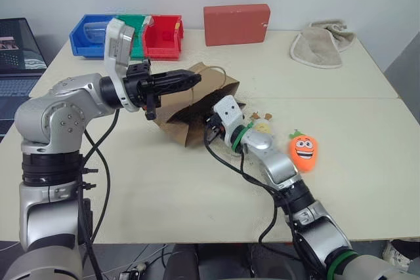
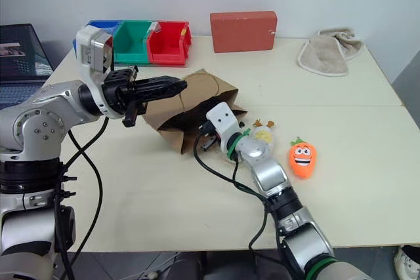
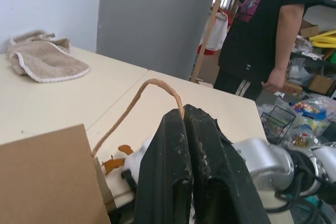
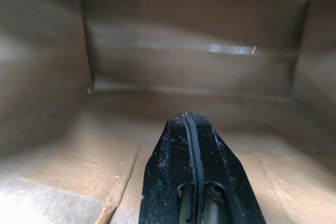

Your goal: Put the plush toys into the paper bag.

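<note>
My right hand [image 4: 190,116] is pointing into the mouth of the paper bag [image 1: 200,100], its two black fingers pressed flat together with nothing between them; the wrist view is looking along them at bare brown walls and floor, so I am judging the bag to be holding no toy yet; my left hand [image 1: 197,79] is reaching across from the left, clenched on the tan cord handle [image 3: 137,100], and is holding the upper lip of the bag raised so the mouth is gaping toward my right side.

Outward from the right hand, the white antlered toy [image 1: 261,124] is lying on the counter [image 1: 367,162] just beside my right forearm, just outside the bag's mouth; the orange carrot [image 1: 303,151] is lying further to the right, near the white one but apart from it, its green top pointing away from me and its long axis running roughly front to back.

So both toys are lying to the right of, and behind, my right fingertips; the right arm is far the nearer, while the left is busy with the handle; I am judging that the right hand needs to be backing out of the bag, swinging right and opening over the white toy first.
</note>
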